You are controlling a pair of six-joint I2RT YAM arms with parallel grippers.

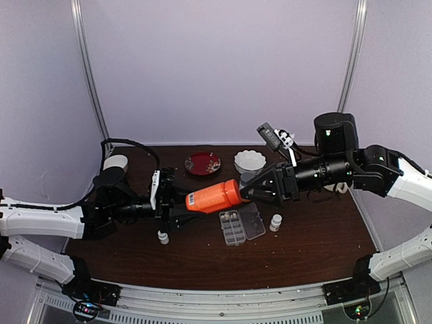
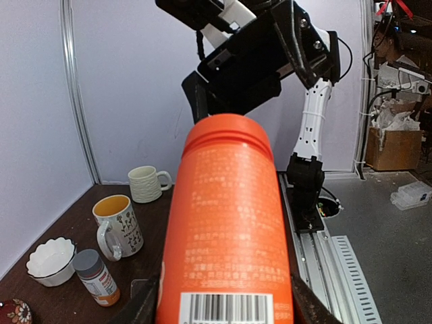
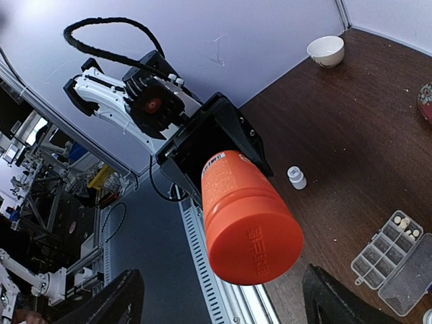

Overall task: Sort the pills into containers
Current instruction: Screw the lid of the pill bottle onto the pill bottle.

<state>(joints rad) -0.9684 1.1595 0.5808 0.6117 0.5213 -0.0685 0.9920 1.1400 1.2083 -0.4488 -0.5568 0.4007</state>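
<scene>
Near one pillbox [image 1: 231, 227], two white bottles [image 1: 163, 237] [image 1: 275, 222]

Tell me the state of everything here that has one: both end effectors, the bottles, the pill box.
Left end effector: shut on the orange bottle.
Right end effector: open, at the bottle's cap end.
Orange bottle: capped, held level in mid-air.
Pill box: lid open, pills in two end cells.
Small white bottles: upright, capped.

— Containers?
— Clear rectangular pill box [image 1: 231, 228], flat on brown table [image 1: 304, 250]; hinged lid [image 1: 254, 220] laid open alongside; small cells [image 3: 381, 253] in two rows.
— Pills?
— Few pale tablets [image 3: 403, 221], tiny, gathered in end cells.
</scene>
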